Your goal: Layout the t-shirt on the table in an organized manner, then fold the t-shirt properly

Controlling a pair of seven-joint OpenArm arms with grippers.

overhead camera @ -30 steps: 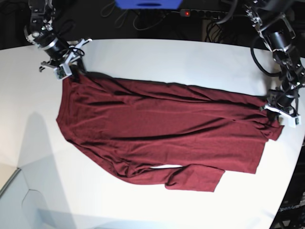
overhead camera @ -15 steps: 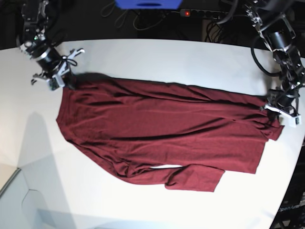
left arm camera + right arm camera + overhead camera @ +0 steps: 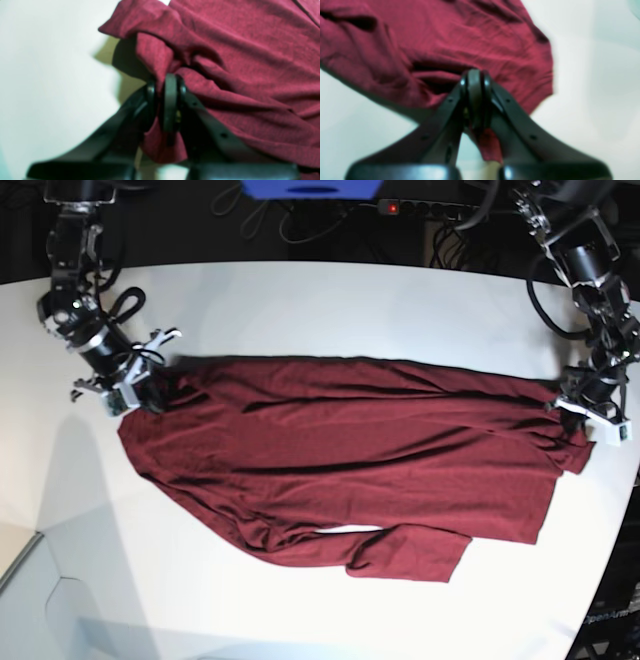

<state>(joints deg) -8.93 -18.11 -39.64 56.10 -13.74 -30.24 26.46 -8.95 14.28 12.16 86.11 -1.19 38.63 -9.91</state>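
The t-shirt point(image 3: 340, 460) lies on the table point(image 3: 330, 300), long axis running between the two arms. Left gripper point(image 3: 165, 100) is clamped on one end's fabric; right gripper point(image 3: 475, 97) is pinched on the opposite end. The cloth spreads away from both.

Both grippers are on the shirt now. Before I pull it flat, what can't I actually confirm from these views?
- Base view: the right gripper and left gripper are too small to show how much t-shirt each pinches.
- Both wrist views: blurred, and each shows only one end of the cloth.
- Base view: the lower sleeve is folded over, so what lies under it is hidden.
- Base view: the table is cut off at the frame edges.
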